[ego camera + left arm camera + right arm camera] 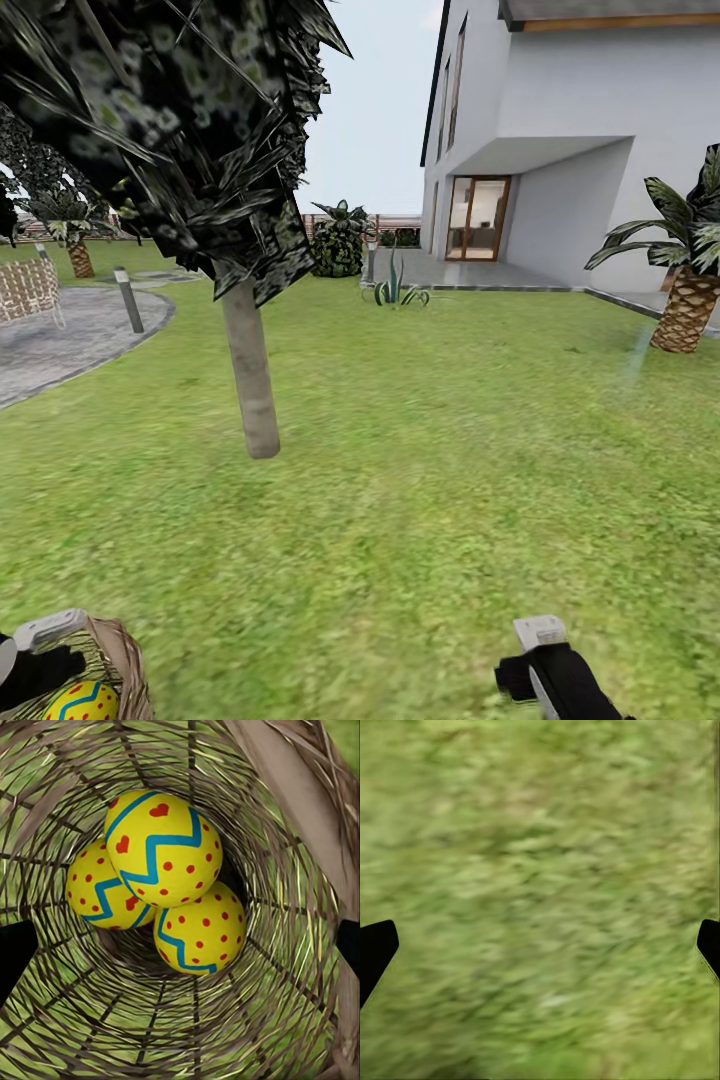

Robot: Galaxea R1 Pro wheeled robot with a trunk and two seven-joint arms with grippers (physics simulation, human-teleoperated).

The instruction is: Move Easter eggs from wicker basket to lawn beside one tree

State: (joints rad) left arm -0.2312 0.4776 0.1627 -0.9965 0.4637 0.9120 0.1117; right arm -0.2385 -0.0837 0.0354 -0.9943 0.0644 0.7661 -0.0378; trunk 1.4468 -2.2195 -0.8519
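Head view: tree ahead on lawn

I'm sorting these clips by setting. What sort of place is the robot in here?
A home garden, outdoors. A wide lawn runs up to a white house with a glass door, and a tree and a palm stand on or beside the grass. A paved patio lies to one side.

Place: we stand in a home garden.
Ground: we see a wide lawn, running ahead of both grippers.
Building: a white house with a glazed door rises far ahead.
Planting: a tree, palms and a bush.
Paving: a grey round patio lies to the left.
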